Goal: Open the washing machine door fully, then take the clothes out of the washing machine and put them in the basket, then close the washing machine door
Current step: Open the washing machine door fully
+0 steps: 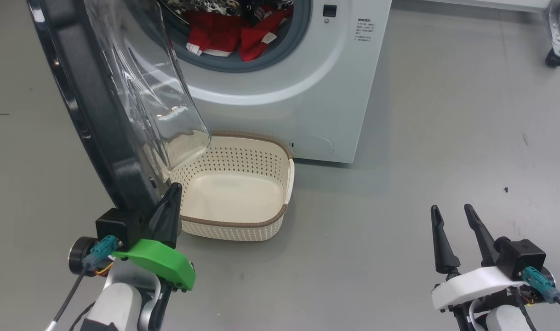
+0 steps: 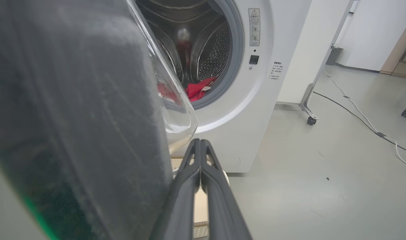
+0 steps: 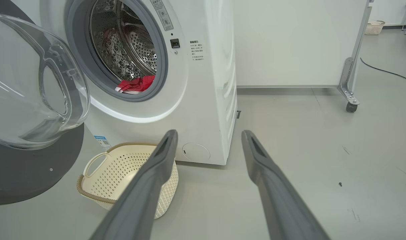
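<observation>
The floor is smooth, pale grey and a little glossy, with faint scuffs and one small dark speck lying on it near the right arm. On this floor stands the big white front-loading washing machine. Its large round door, with a wide glossy black rim and a bulging clear glass bowl, is swung open to the left side.

The red clothes, with white trim, lie inside the steel drum at the bottom of the opening, against the grey rubber gasket. The small cream plastic basket, with perforated sides and a brown woven-look rim, stands on the floor just in front of the machine, below the opening. Its plain bottom shows. In the head view the glass bowl of the door hangs over the left end of the basket.

The left gripper has its two dark fingers pressed together with nothing between them. It is just beside the lower edge of the door; I cannot tell if it touches the rim. The right gripper is well apart, at the lower right above bare floor, with its fingers spread wide and holding nothing.

Behind the machine a white partition stands on a metal leg with a castor. In the left wrist view, thin black and white cables run across the floor to the right.
</observation>
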Controlling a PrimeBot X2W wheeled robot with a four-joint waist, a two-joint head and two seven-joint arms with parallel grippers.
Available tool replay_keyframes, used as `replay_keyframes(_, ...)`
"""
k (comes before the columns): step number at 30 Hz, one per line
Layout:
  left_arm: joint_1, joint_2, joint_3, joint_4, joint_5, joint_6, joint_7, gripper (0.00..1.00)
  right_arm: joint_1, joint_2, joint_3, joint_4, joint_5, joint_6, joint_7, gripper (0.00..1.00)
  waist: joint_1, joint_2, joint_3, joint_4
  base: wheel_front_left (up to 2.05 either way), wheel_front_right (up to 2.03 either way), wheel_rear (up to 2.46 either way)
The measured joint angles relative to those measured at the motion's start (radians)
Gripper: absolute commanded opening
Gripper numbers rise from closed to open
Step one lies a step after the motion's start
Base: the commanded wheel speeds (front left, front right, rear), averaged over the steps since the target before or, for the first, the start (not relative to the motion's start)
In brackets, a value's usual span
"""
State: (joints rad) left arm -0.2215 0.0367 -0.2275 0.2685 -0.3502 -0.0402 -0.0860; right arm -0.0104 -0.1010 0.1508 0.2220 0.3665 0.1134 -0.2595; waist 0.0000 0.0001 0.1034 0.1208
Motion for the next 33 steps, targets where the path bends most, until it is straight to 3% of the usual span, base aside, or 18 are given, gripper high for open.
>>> replay_keyframes(13, 0.000, 0.005, 0.059, 0.014, -0.023, 0.018, -0.022, 0.00, 0.000, -0.001, 0.021, -0.001, -0.011, 0.004, 0.000, 1.00, 0.0000, -0.0001, 0.017, 0.094, 0.00, 0.00, 0.00)
replay_keyframes(33, -0.023, 0.076, 0.252, 0.008, -0.111, 0.072, -0.071, 0.00, -0.028, -0.032, 0.054, -0.001, -0.022, 0.008, 0.000, 1.00, 0.0000, 0.0000, 0.139, 0.139, 0.00, 0.00, 0.00)
